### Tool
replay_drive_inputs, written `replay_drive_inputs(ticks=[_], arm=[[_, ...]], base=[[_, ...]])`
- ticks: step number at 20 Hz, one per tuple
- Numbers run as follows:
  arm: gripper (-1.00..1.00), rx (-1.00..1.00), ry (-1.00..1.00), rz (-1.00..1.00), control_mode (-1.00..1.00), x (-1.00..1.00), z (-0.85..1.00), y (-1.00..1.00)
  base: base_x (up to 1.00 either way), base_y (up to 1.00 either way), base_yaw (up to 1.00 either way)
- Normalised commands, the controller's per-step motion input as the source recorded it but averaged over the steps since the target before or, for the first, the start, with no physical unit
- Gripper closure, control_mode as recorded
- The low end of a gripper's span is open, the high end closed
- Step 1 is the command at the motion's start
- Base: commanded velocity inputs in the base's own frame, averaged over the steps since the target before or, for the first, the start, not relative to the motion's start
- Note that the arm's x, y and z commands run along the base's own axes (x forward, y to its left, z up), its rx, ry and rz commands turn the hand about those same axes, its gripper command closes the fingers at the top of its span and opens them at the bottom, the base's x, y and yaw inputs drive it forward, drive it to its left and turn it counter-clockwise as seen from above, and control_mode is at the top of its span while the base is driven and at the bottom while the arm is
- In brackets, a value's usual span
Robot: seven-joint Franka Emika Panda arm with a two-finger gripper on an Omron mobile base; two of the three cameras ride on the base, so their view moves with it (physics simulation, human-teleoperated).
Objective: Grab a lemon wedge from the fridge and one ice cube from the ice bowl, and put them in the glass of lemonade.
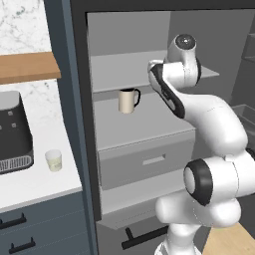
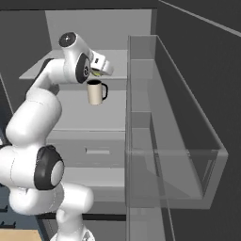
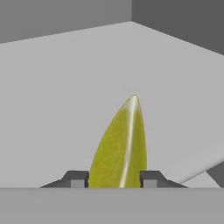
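The fridge (image 1: 74,114) stands open with pale grey shelves inside. On its upper shelf (image 2: 47,70) lies a yellow-green lemon wedge (image 3: 120,148), pointed end away from the hand. My gripper (image 3: 113,179) reaches onto that shelf, and its two dark fingertips (image 3: 76,179) press against the wedge's sides. From the right base view the gripper (image 2: 101,70) sits just above a beige mug, with the lemon wedge (image 2: 96,73) a sliver of green under it. The glass of lemonade (image 1: 53,160) stands on the white counter left of the fridge. The ice bowl is out of view.
A beige mug (image 1: 128,100) with a dark handle stands on the middle shelf, right below the hand. A drawer (image 1: 149,162) sits under that shelf. The open fridge door with clear bins (image 2: 179,141) is on the right. A dark coffee machine (image 1: 12,132) stands beside the glass.
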Motion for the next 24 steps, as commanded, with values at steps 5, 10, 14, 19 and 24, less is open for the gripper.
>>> replay_drive_inputs(ticks=[5,10,14,19,24], arm=[[1.00,0.00,-0.08,0.16,-1.00,-1.00,0.00,0.00],[1.00,0.00,0.00,0.16,-1.00,-1.00,0.00,0.06],[1.00,0.00,0.00,0.09,-1.00,-0.94,0.00,0.00],[1.00,0.00,0.00,0.04,1.00,-0.58,0.00,0.00],[1.00,0.00,0.00,0.00,1.00,0.00,0.00,0.00]], base=[[0.00,0.00,0.00],[0.00,0.00,0.00],[0.00,0.00,0.00],[-0.40,0.00,0.03],[-1.00,0.19,0.07]])
